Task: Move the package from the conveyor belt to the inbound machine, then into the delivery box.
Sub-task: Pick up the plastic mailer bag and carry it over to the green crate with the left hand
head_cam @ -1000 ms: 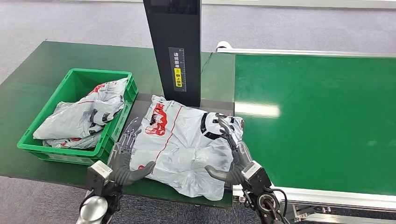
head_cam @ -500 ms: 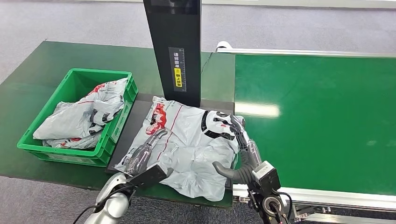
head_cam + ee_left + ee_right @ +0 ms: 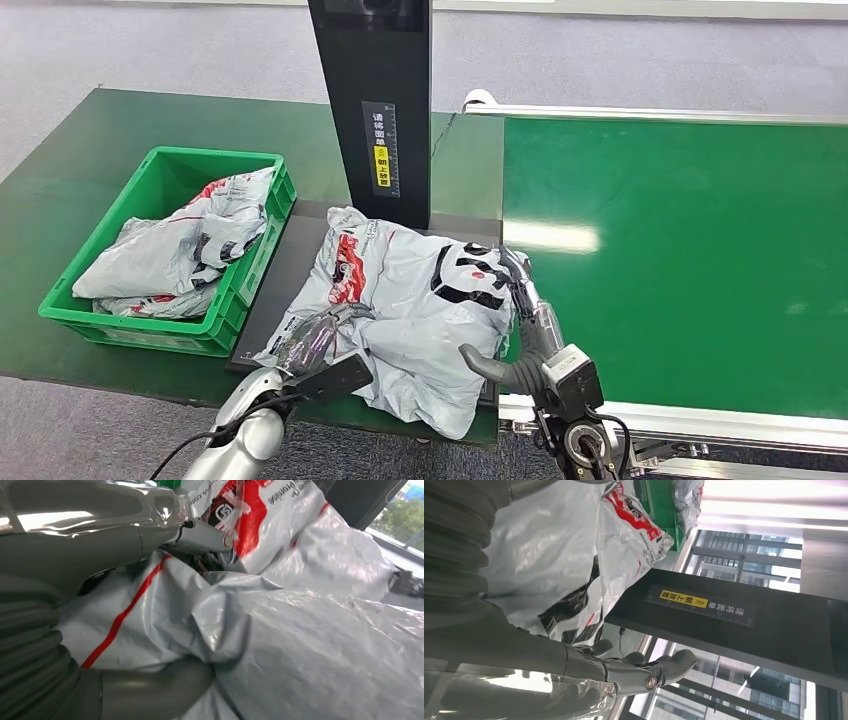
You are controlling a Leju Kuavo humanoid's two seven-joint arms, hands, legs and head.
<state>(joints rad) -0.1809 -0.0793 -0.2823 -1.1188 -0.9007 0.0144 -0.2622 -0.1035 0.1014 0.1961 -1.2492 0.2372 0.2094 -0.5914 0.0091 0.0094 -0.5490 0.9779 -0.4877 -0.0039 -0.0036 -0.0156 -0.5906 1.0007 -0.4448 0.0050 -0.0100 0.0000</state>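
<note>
Below the frame's centre, the package [image 3: 415, 300] lay on the inbound machine [image 3: 372, 90] plate, off the conveyor belt [image 3: 680, 250]. Left robot hand [image 3: 318, 345] clutched its edge; right robot hand [image 3: 525, 320] pressed flat alongside. Delivery box [image 3: 150, 330] transfer remained.

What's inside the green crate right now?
The green crate holds a pile of crumpled grey mailer bags with red and black print. They cover its floor, so anything beneath is hidden.

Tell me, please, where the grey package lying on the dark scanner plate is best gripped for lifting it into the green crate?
Probably by its two side edges, one hand from each side. The package is a wide, limp bag lying flat. The left hand already bunches its crate-side edge, and the right hand lies against the belt-side edge.
</note>
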